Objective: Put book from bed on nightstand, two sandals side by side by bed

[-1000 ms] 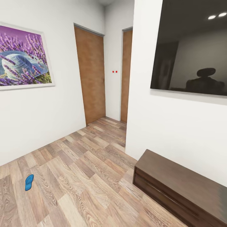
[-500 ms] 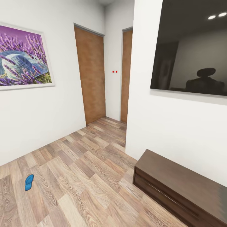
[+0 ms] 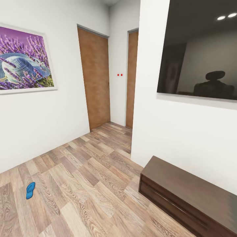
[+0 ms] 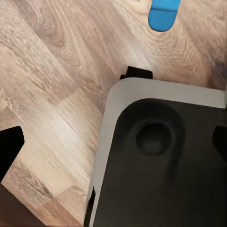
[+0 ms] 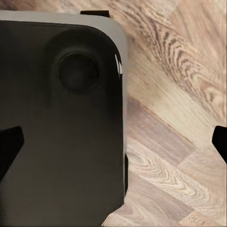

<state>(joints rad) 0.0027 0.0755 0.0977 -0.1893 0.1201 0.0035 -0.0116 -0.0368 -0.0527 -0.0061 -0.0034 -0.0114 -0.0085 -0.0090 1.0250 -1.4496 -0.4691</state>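
Observation:
One bright blue sandal (image 3: 30,190) lies flat on the wood-plank floor at the lower left of the head view, near the white wall. The rounded end of a blue sandal (image 4: 164,14) shows on the floor just beyond the robot's dark base (image 4: 161,161) in the left wrist view. My left gripper (image 4: 113,146) hangs open over the base and floor, its dark fingertips (image 4: 9,151) far apart. My right gripper (image 5: 113,144) is open too, above the base (image 5: 61,118), holding nothing. The bed, the book and the nightstand are out of view.
A long dark TV cabinet (image 3: 191,194) stands against the wall at the lower right, under a wall-mounted black screen (image 3: 200,49). A lavender picture (image 3: 23,59) hangs on the left wall. Two wooden doors (image 3: 95,79) close a short passage straight ahead.

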